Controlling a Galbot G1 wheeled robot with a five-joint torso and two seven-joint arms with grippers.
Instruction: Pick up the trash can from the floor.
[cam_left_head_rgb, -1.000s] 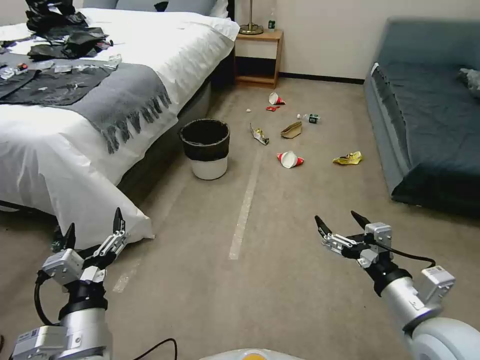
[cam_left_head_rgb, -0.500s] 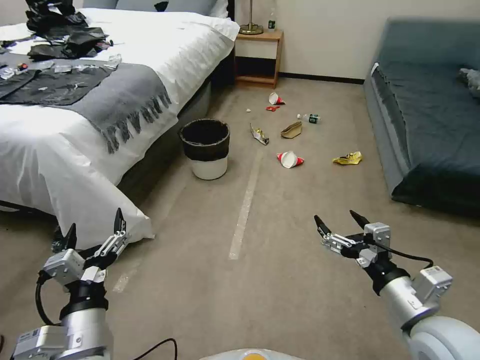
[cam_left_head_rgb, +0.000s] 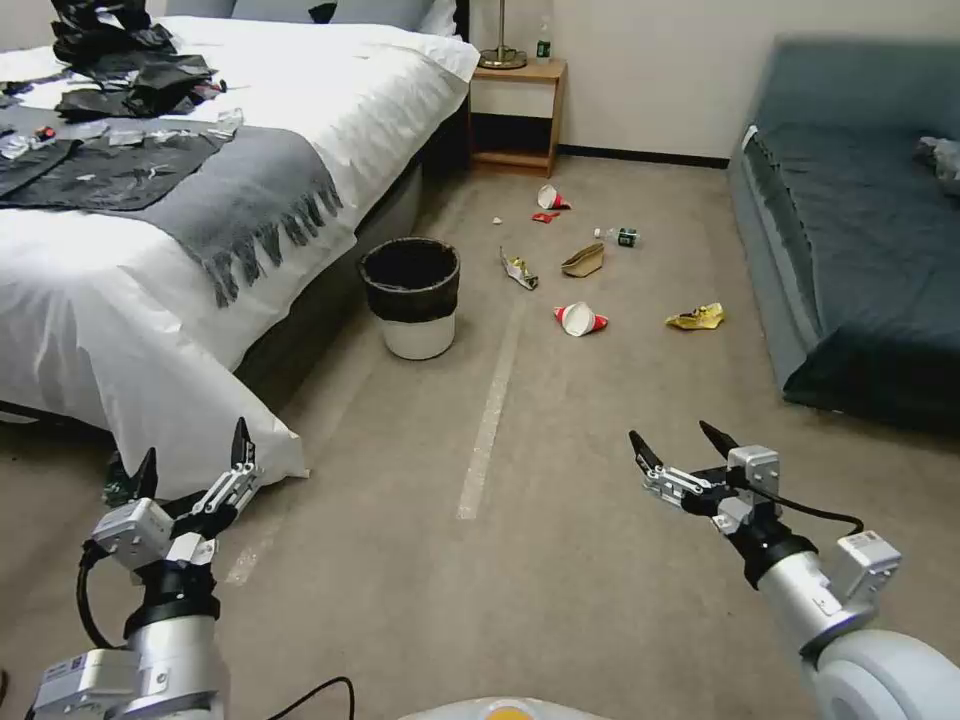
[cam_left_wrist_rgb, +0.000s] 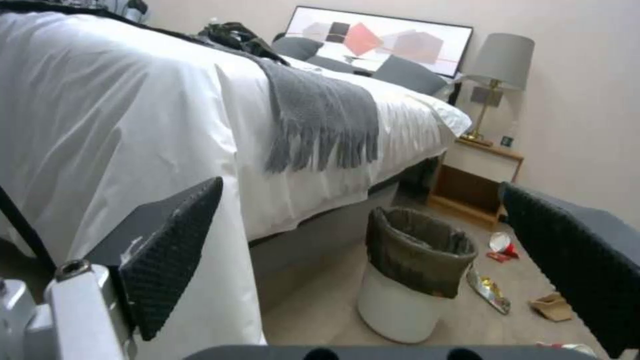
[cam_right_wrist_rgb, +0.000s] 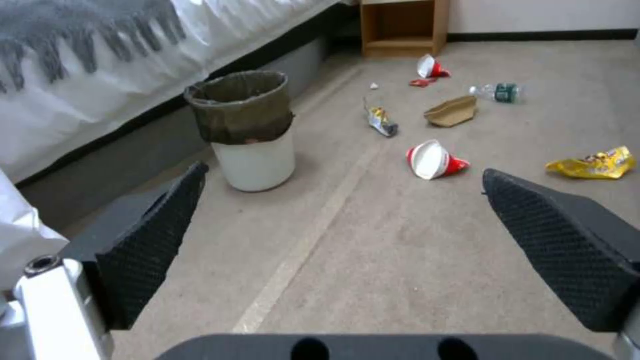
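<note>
Trash can well beyond left gripper

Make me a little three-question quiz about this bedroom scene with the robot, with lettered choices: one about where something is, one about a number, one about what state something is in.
1. Where does the small round white plastic trash can with the black bag liner stand?
A. on the white bed
B. on the beige carpet floor beside the bed
C. on the blue sofa

2. How many red-and-white paper cups lie on the carpet?
A. two
B. none
C. five

3. What state are the robot's two grippers in?
A. both shut on the trash can
B. one holds a cup
C. both open and holding nothing

Answers:
1. B, it sits upright on the carpet by the bed's side, left of the pale tape strip.
2. A, one near cup and one farther cup.
3. C, the left gripper and right gripper hang apart from the can with fingers spread.
</note>
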